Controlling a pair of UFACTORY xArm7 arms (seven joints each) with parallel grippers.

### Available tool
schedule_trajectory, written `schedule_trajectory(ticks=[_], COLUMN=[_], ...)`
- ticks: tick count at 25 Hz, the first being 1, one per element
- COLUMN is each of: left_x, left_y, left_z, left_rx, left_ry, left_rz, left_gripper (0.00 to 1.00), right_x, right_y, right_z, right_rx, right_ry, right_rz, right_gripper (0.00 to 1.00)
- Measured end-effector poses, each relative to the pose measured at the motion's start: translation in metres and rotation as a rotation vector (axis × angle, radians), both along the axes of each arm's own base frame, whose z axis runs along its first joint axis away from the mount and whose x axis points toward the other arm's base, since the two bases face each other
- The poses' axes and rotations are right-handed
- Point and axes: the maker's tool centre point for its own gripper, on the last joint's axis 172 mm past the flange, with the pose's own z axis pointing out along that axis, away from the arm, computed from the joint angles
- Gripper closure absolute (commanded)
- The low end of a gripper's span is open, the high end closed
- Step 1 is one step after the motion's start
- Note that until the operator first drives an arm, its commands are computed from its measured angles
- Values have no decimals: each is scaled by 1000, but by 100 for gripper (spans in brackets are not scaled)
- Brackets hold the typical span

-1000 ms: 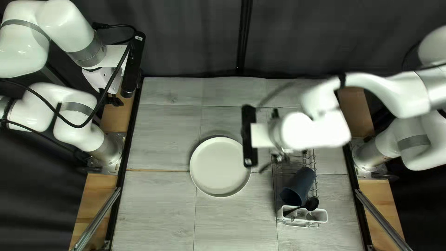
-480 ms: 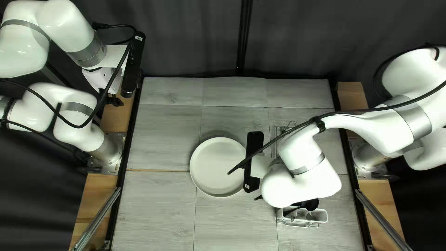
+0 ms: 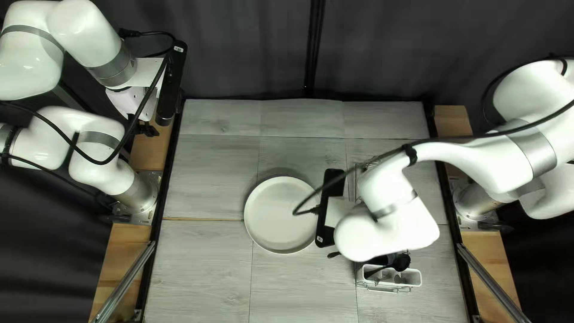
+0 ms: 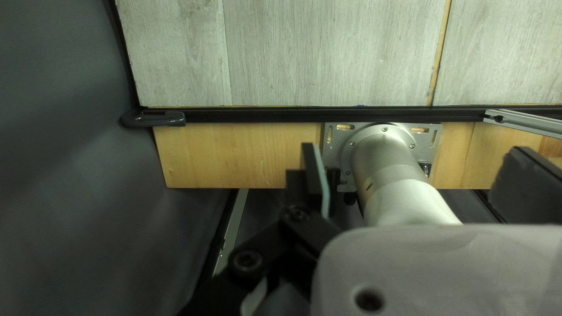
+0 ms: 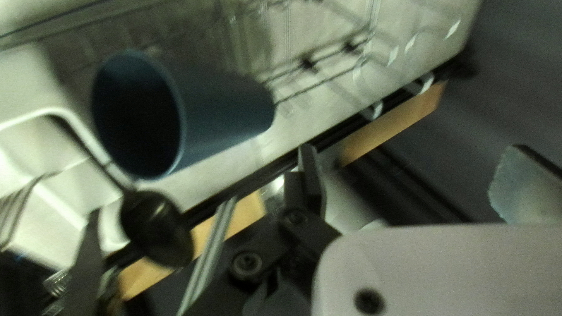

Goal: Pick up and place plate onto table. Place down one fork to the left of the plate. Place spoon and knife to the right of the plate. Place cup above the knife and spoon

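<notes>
Your right arm is the nearer, its gripper (image 5: 413, 155) spread wide; the black spoon (image 5: 157, 228), a probable next pick in the white holder (image 3: 411, 276), lies outside that opening, beside one finger, its long axis slanting from bowl to handle past the mouth of the sideways cup (image 5: 216, 114). The holder's rim and cup wall bound your approach, while open tabletop separates holder and plate (image 3: 280, 214); your left gripper (image 4: 415, 149), also wide, is well apart at the left edge.

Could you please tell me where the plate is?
In the top left view, the plate lies near the middle of the table, left of the cutlery holder.
</notes>
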Motion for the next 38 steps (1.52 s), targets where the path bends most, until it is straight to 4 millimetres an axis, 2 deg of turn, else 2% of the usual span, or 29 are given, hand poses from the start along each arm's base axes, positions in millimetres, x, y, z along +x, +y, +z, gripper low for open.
schedule_trajectory(ticks=[8, 16, 20, 33, 37, 38], left_x=[0, 0, 0, 0, 0, 0], left_y=[0, 0, 0, 0, 0, 0], left_z=[0, 0, 0, 0, 0, 0], left_rx=[0, 0, 0, 0, 0, 0], left_ry=[0, 0, 0, 0, 0, 0], left_rz=[0, 0, 0, 0, 0, 0], left_gripper=[0, 0, 0, 0, 0, 0], right_x=[1, -6, -5, -5, -8, -9], right_y=[0, 31, 41, 49, 49, 50], right_z=[-1, -7, -19, -77, -87, -88], right_rx=[-7, 62, 73, 49, 32, 27], right_ry=[-5, -68, -92, -116, -122, -124], right_rz=[3, -167, -223, -275, -268, -265], right_gripper=[0, 0, 0, 0, 0, 23])
